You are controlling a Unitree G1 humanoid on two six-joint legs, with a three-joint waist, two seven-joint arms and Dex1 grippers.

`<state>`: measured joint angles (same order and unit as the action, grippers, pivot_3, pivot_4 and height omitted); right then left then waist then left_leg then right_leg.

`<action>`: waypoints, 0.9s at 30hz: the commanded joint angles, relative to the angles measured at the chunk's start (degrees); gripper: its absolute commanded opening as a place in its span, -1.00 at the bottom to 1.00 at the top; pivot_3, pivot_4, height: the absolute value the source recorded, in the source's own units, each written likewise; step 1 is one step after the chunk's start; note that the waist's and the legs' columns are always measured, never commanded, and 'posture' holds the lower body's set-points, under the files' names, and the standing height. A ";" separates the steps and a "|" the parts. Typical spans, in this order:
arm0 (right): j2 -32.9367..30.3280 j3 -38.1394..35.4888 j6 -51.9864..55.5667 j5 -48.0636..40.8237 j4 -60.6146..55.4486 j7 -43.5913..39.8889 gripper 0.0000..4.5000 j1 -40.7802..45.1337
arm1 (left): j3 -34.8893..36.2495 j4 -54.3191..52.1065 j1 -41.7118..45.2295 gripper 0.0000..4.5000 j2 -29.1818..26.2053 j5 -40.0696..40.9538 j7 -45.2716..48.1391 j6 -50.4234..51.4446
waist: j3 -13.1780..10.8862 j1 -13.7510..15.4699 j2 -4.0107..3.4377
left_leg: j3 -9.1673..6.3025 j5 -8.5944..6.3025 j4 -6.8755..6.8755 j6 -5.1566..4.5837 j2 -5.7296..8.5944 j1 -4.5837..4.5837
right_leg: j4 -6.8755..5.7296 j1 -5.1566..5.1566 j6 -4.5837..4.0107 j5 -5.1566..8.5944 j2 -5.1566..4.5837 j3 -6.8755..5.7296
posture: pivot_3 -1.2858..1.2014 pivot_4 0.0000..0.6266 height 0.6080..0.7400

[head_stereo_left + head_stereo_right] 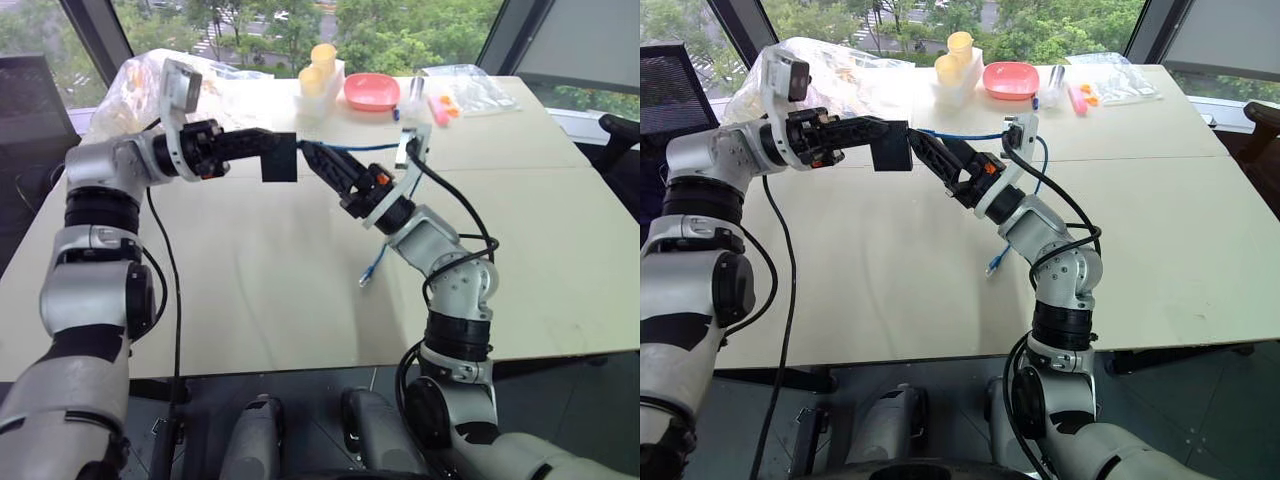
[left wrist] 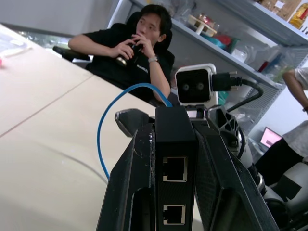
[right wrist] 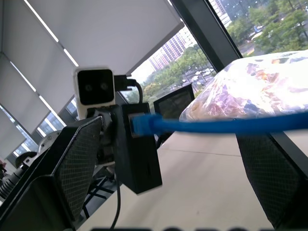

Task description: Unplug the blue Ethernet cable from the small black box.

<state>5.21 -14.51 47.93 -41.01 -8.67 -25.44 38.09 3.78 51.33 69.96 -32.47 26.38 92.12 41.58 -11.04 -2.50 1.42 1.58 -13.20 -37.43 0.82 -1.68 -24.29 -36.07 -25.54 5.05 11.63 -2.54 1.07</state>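
My left gripper (image 1: 284,150) is shut on the small black box (image 1: 278,160) and holds it in the air over the table, pointing to the right. In the left wrist view the box (image 2: 175,144) sits between the fingers with two ports facing the camera. The blue Ethernet cable (image 1: 352,148) is plugged into the box's far side. It runs right, loops behind my right wrist, and its free plug (image 1: 368,278) hangs to the table. My right gripper (image 1: 312,158) is open just right of the box. In the right wrist view the cable (image 3: 216,126) passes between its fingers (image 3: 72,168).
At the far edge of the beige table (image 1: 250,290) stand yellow cups (image 1: 322,68), a pink bowl (image 1: 372,92) and plastic bags (image 1: 140,85). A second bag (image 1: 465,85) lies at the far right. A seated person (image 2: 139,48) shows in the left wrist view.
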 commanded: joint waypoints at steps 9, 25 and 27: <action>-2.19 3.03 -2.09 -3.55 -0.52 0.31 0.98 0.65 | -0.50 -2.17 0.29 -0.78 -1.02 2.78 0.38 -0.02 | 0.00 -0.01 0.00 | 0.00 0.00 0.00 0.00 0.00 0.00 | 0.01 0.00 0.00 0.00 0.00 0.00 | 0.03 -0.52 1.00; -3.48 4.86 -3.01 -5.92 -0.28 0.10 -0.68 0.02 | -1.14 -2.70 -0.27 -0.78 -1.42 3.41 0.38 -0.15 | 0.00 0.00 0.00 | 0.00 0.00 0.00 0.00 0.00 0.00 | 0.01 0.00 0.00 0.00 0.00 0.00 | 0.03 -0.52 1.00; -3.82 5.32 -2.71 -6.43 -0.36 -0.20 -0.96 -0.10 | -1.36 -2.93 -0.46 -0.78 -1.42 3.53 0.38 -0.09 | 0.00 -0.01 0.00 | 0.00 0.00 0.00 0.00 -0.01 0.00 | 0.01 0.00 0.00 0.00 0.01 0.00 | 0.03 -0.52 1.00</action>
<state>1.61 -9.52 45.75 -46.57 -7.61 -25.81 37.86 2.68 50.57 69.37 -33.47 28.85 92.26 41.86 -11.04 -2.51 1.42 1.59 -13.19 -37.43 0.82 -1.69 -24.29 -36.06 -25.54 5.05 11.63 -2.53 1.07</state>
